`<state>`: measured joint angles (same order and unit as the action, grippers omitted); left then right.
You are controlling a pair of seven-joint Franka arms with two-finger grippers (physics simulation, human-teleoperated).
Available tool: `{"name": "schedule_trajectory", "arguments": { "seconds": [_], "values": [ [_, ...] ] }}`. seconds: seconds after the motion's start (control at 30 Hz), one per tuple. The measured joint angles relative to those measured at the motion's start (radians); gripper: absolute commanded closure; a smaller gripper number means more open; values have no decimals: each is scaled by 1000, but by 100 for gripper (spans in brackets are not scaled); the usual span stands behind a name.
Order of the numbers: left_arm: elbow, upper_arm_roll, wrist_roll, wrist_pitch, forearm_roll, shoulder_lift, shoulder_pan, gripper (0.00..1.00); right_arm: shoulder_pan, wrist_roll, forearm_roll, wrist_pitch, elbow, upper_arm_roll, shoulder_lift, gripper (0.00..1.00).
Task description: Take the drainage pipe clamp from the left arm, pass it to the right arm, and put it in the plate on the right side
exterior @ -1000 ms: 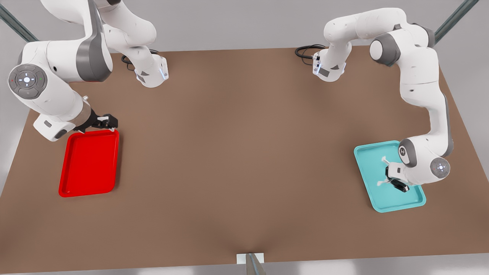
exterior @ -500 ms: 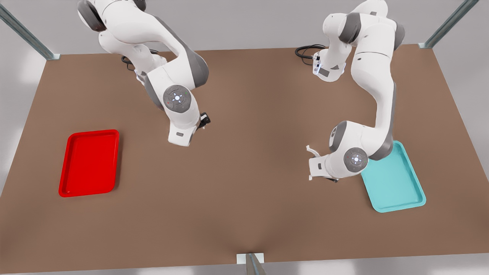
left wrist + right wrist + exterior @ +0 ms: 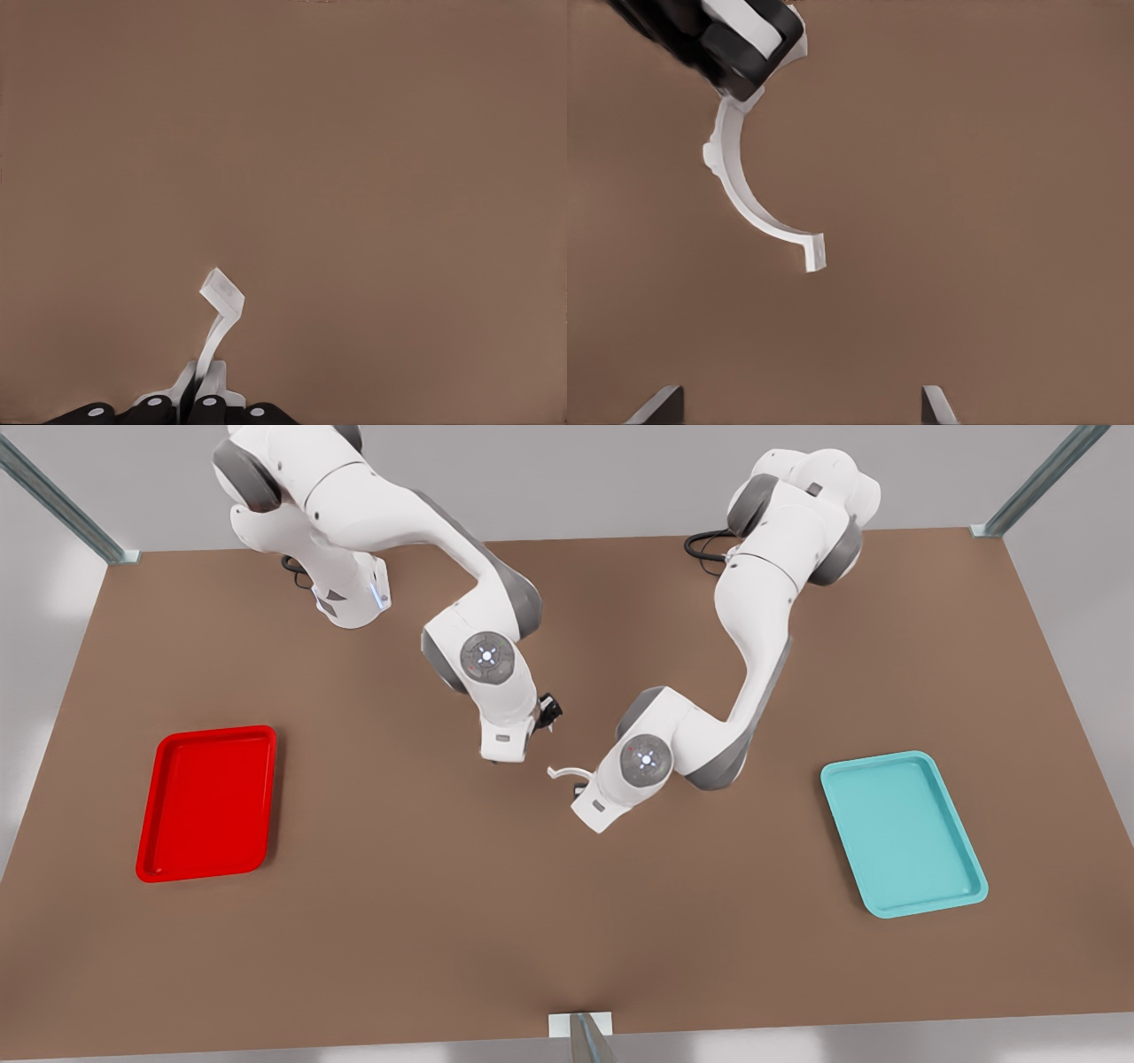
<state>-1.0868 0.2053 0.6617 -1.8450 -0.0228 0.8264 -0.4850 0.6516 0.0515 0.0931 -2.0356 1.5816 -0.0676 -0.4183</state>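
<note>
The drainage pipe clamp (image 3: pixel 562 771), a thin white half-ring, hangs over the middle of the table. My left gripper (image 3: pixel 580 785), on the arm at the front view's right, is shut on one end of it. The left wrist view shows the clamp (image 3: pixel 221 305) rising from between the left gripper (image 3: pixel 202 390). My right gripper (image 3: pixel 549 712) hovers just behind the clamp, apart from it. In the right wrist view the clamp (image 3: pixel 740 190) curves out of the left gripper (image 3: pixel 744 44), while my right gripper (image 3: pixel 802 407) stands open. The red plate (image 3: pixel 205 804) lies at the front view's left.
A teal tray (image 3: pixel 902 833) lies on the brown table (image 3: pixel 567 921) at the front view's right. Both arm bases stand at the table's far edge, with black cables beside them. A small metal bracket (image 3: pixel 580 1027) sits at the near edge.
The left gripper lifted the clamp out of the teal tray and carried it to the table's middle. The right arm swung from the red plate to the middle, facing the clamp.
</note>
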Motion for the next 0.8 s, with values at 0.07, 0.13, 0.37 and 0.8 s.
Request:
{"name": "schedule_trajectory", "arguments": {
  "seconds": [0.07,0.13,0.37,0.8],
  "values": [
    [0,0,76,-4,-2,1,-1,79,2,-14,-3,-67,26,-4,-1,0],
    [-1,0,136,-5,-3,1,-1,79,3,-43,-27,-114,37,-4,-3,0],
    [-1,17,283,-4,-4,2,-3,79,30,-146,-254,-209,31,-5,-32,0],
    [-1,19,444,-2,-4,3,-9,79,28,-296,-354,-342,92,-6,-61,0]
  ]
}}
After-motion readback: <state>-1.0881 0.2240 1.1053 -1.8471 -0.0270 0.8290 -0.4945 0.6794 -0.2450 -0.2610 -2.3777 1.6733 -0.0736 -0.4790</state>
